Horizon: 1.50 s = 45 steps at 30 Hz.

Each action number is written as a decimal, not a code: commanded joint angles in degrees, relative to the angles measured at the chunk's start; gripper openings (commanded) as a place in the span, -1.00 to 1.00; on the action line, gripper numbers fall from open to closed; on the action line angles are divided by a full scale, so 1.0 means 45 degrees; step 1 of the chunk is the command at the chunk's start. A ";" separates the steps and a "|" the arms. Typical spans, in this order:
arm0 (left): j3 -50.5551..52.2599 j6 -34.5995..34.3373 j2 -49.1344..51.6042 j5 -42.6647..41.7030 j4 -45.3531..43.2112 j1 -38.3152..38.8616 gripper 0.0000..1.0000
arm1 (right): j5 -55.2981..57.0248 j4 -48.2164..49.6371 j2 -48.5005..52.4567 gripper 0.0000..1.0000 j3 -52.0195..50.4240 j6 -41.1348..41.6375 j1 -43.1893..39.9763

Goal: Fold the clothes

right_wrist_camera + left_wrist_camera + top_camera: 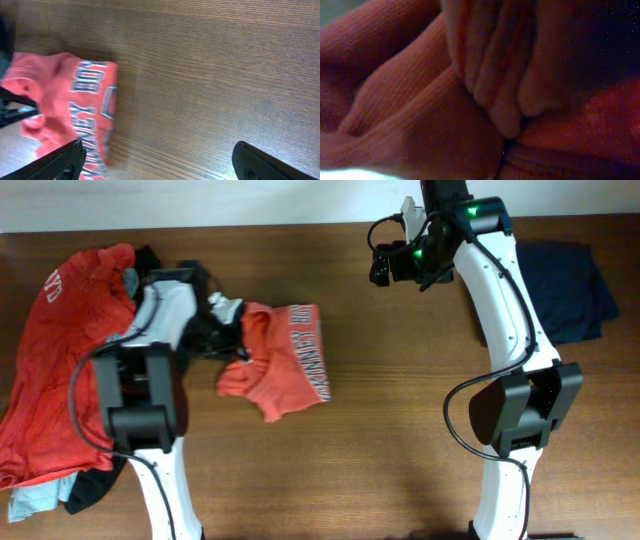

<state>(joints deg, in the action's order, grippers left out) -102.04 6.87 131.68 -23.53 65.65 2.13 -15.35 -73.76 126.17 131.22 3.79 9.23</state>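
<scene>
A crumpled orange-red T-shirt (285,360) with white lettering lies mid-table, apart from the pile of clothes (60,370) at the left. My left gripper (228,332) sits at the shirt's left edge. The left wrist view is filled with bunched orange-red fabric (420,100) puckered into pinched folds, and the fingers themselves are hidden. My right gripper (385,265) hangs high over the back of the table. It is open (165,162) with only bare wood between its fingers. The lettered shirt (70,110) lies off to its left.
The left pile is a large orange-red shirt over a black piece (90,485) and a pale grey-blue piece (35,498) near the front edge. A folded navy garment (565,290) lies at the back right. The wooden table (400,410) shows between the arms.
</scene>
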 commanded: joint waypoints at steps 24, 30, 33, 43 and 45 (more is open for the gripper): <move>-0.5523 -0.2191 0.0087 -0.0981 0.0413 0.1151 0.58 | -0.1554 -0.1515 -0.0039 0.98 0.0053 -0.0092 0.0413; -0.8247 -0.2195 0.0087 0.0194 0.1923 -0.0233 0.63 | -0.1005 -0.1559 -0.0039 0.97 0.0053 -0.0078 0.1685; -0.9185 -0.2239 0.0087 0.0185 0.2215 -0.1214 0.64 | 0.0243 -0.1501 -0.0019 0.97 0.0044 0.0627 0.2652; -0.9777 -0.2375 0.0092 0.0102 0.2618 -0.3483 0.64 | 0.2234 0.0578 0.1112 0.98 0.0044 0.2181 0.5829; -0.9777 -0.2283 0.0092 0.0097 0.2696 -0.3599 0.64 | 0.2322 0.1156 0.1501 0.97 0.0044 0.2336 0.6139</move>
<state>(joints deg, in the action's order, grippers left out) -145.10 -3.97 131.90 -23.11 77.28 -14.04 -7.92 -70.50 129.78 131.24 12.01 35.05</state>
